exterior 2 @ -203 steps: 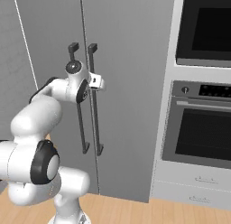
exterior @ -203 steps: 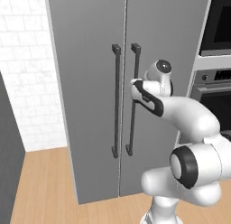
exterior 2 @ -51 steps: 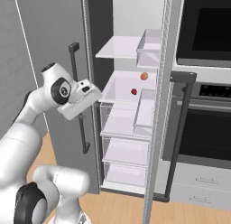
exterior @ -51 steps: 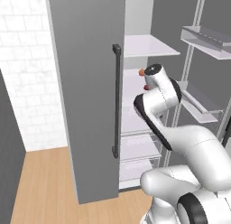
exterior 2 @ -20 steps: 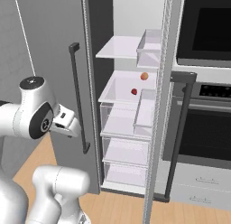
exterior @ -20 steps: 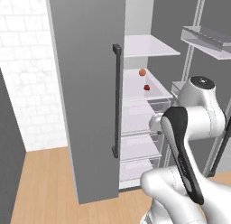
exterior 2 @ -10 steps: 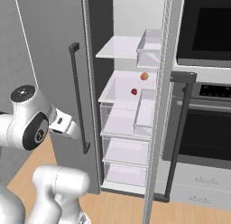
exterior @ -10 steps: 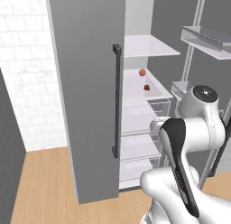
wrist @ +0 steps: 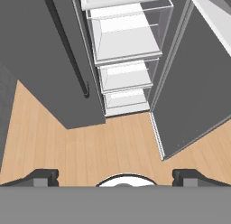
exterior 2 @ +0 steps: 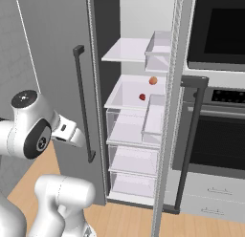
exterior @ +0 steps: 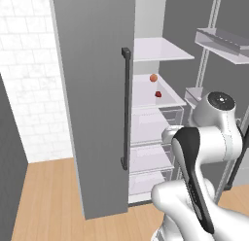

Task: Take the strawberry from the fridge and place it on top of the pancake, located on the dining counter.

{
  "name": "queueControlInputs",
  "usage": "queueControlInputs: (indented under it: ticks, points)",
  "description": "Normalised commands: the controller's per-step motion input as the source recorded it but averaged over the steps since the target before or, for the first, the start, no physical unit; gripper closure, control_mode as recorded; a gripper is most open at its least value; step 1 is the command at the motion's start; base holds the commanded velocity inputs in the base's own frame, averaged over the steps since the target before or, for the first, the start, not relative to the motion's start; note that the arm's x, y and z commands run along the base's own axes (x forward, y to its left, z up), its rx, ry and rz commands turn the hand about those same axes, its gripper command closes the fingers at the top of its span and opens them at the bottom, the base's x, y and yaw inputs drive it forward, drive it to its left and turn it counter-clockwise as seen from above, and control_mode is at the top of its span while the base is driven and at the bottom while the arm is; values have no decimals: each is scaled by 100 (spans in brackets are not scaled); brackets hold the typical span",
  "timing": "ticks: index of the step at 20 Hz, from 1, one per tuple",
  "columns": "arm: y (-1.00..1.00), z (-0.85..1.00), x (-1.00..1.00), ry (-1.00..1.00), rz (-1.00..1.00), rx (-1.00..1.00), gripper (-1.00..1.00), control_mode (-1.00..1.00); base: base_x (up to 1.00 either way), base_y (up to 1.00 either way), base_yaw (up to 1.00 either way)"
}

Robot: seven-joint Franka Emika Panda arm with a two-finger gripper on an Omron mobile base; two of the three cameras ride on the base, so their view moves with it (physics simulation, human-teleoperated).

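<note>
The fridge (exterior: 92, 89) (exterior 2: 52, 64) stands with its left door shut and its right door swung wide. On a white middle shelf inside lies the tiny dark-red strawberry (exterior: 158, 94) (exterior 2: 142, 96), just in front of a slightly larger orange fruit (exterior: 153, 77) (exterior 2: 153, 80). My arm is folded back, well short of the shelf. My gripper (wrist: 115, 177) (exterior 2: 72, 132) is open with nothing between its fingers and points down at the floor in front of the lower drawers (wrist: 124, 76). The pancake and the dining counter are out of view.
The open right door (exterior 2: 167, 112) carries bins (exterior: 223, 41) and juts out toward me. Behind it, wall ovens (exterior 2: 217, 135) are stacked. A white brick wall (exterior: 24, 89) flanks the fridge's left. Wood floor (wrist: 113, 142) lies below.
Over the last second my arm has hardly moved, jaws staying open. Earlier both doors were shut; the right one now stands open.
</note>
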Motion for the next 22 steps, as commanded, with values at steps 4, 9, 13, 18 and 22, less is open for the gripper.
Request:
queueControlInputs:
  ticks: [4, 9, 13, 18, 22]
  points:
    - [0, 0, 5, 0, 0, 0, -100, 100, 7, 0, 0]
    - [0, 0, 0, 0, 0, 0, -100, 100, 58, 0, 0]
    - [0, 0, 0, 0, 0, 0, -100, 100, 65, 0, 1]
    - [0, 0, 0, 0, 0, 0, -100, 100, 36, -5, 3]
    - [0, 0, 0, 0, 0, 0, -100, 100, 11, -29, 2]
